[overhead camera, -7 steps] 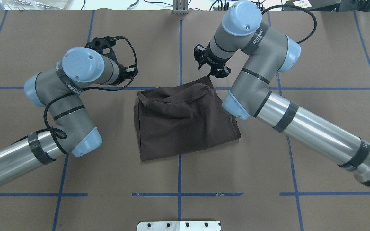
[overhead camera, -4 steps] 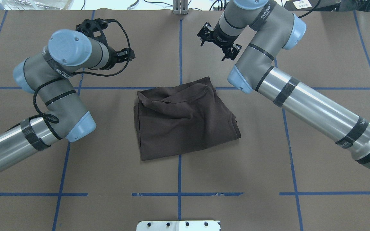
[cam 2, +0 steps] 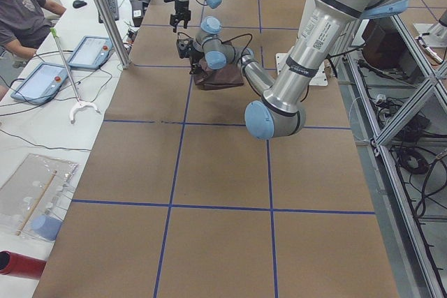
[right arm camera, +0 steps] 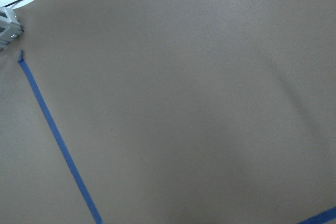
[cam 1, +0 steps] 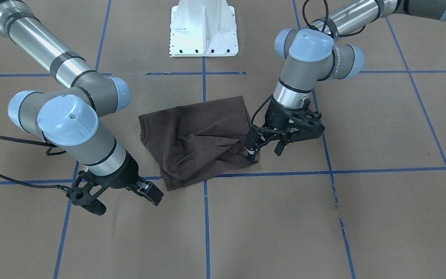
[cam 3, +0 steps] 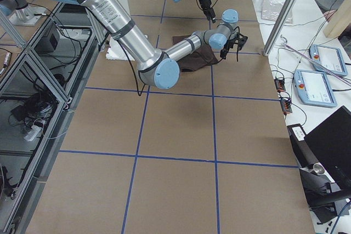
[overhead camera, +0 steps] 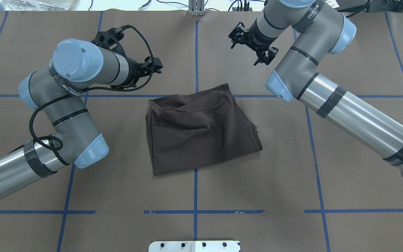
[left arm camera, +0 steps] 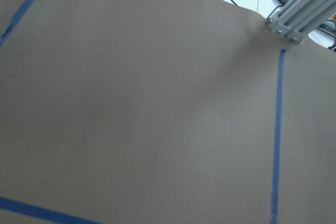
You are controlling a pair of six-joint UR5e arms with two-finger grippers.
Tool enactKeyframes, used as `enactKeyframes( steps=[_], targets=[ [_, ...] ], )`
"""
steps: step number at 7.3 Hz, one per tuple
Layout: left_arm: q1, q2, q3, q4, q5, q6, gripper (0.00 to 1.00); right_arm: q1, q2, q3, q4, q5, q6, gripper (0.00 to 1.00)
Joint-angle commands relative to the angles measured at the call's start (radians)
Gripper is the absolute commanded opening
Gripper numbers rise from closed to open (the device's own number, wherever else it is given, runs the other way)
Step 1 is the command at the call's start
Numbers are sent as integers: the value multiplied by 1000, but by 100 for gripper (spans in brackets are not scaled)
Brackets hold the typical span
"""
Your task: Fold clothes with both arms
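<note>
The dark brown T-shirt (overhead camera: 201, 134) lies folded into a rough four-sided bundle in the middle of the table (overhead camera: 362, 42). It sits over a crossing of blue tape lines (overhead camera: 195, 190). A loose flap is turned over its far edge, and the collar curve shows at its right side.

Neither arm holds the T-shirt. The left fingers (cam 1: 279, 148) are spread apart with nothing between them. In the overhead view they sit past the T-shirt's far left corner with bare paper between. In the front view one finger overlaps that corner, so I cannot tell whether it touches the cloth. The right fingers (cam 1: 151, 192) are also spread wide and empty. They hang beyond the T-shirt's far right corner and clear of it.

Both wrist cameras show only brown paper, tape and the foot of an aluminium post (overhead camera: 196, 7), which stands at the table edge straight beyond the T-shirt.

The left arm (overhead camera: 68, 105) bends in on the T-shirt's left and the right arm (overhead camera: 345, 108) crosses the table on its right. Neither lies over the cloth. A white pedestal (cam 1: 203, 31) stands on the robot's side of the T-shirt.

Past the table edge beyond the T-shirt, tablets (cam 2: 87, 50) lie on a white bench with a seated person (cam 2: 21, 12) behind them.
</note>
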Motion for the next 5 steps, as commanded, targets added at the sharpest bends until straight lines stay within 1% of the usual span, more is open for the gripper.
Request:
enactKeyframes(
  steps=[1, 2, 3, 4, 5],
  targets=[
    [50, -2, 66, 69, -9, -80, 96, 0, -54, 61, 3, 1, 0, 100],
    [50, -26, 74, 112, -11, -103, 79, 0, -68, 72, 4, 1, 1, 100],
    [50, -42, 81, 144, -12, -105, 60, -1, -70, 75, 4, -1, 5, 100],
    [50, -48, 81, 142, -17, -107, 44, -1, -71, 77, 4, 1, 5, 100],
    [50, -49, 94, 134, -18, -107, 41, -1, -71, 77, 6, 1, 6, 100]
  ],
)
